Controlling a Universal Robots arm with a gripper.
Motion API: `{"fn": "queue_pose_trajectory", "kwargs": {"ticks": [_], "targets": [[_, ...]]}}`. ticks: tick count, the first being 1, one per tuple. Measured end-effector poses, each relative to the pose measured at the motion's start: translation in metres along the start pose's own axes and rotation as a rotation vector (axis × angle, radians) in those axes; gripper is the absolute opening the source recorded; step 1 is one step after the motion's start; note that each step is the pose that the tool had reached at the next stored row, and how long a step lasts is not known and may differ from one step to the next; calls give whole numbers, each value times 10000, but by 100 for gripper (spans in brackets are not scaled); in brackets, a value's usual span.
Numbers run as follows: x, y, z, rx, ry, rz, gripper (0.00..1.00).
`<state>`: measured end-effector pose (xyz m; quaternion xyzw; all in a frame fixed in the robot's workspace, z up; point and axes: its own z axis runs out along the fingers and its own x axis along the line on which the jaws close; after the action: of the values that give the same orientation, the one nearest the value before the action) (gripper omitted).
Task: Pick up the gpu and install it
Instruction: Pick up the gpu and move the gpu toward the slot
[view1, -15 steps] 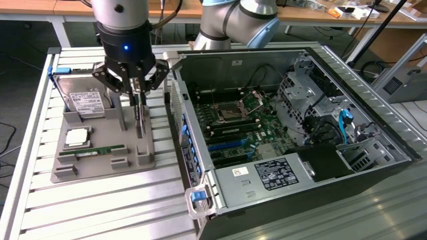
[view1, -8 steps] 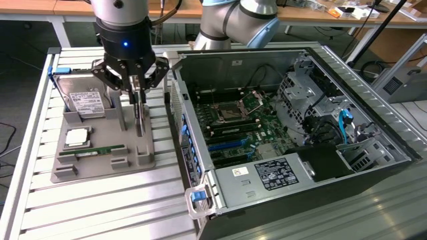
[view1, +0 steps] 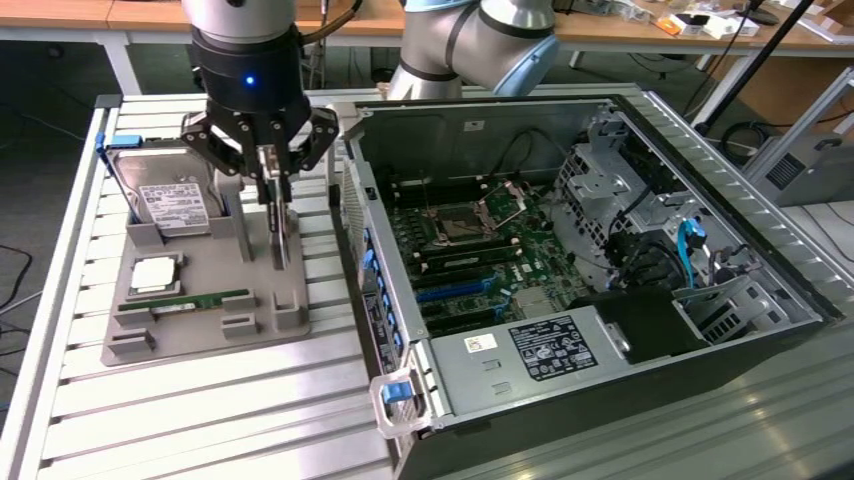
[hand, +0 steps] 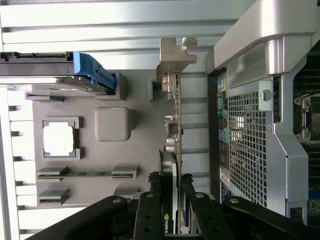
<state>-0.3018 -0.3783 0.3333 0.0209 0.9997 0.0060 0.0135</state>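
Fingers (hand: 149, 215) clamp gpu (hand: 175, 132) upright above tray (view1: 287, 315) | hard drive (view1: 171, 203), computer case (hand: 250, 150) flank it

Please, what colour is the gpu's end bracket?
Silver; the gpu's bracket shows best in the wrist view.

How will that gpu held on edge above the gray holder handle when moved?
The gpu likely feels stiff: a flat board with a metal bracket. Probably fragile, given its exposed components. Thin and upright in the gripper, it might tilt.
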Motion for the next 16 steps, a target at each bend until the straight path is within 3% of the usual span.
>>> {"fn": "queue_pose_trajectory", "kwargs": {"ticks": [16], "targets": [[-4, 2, -127, -7, 0, 0, 27]]}}
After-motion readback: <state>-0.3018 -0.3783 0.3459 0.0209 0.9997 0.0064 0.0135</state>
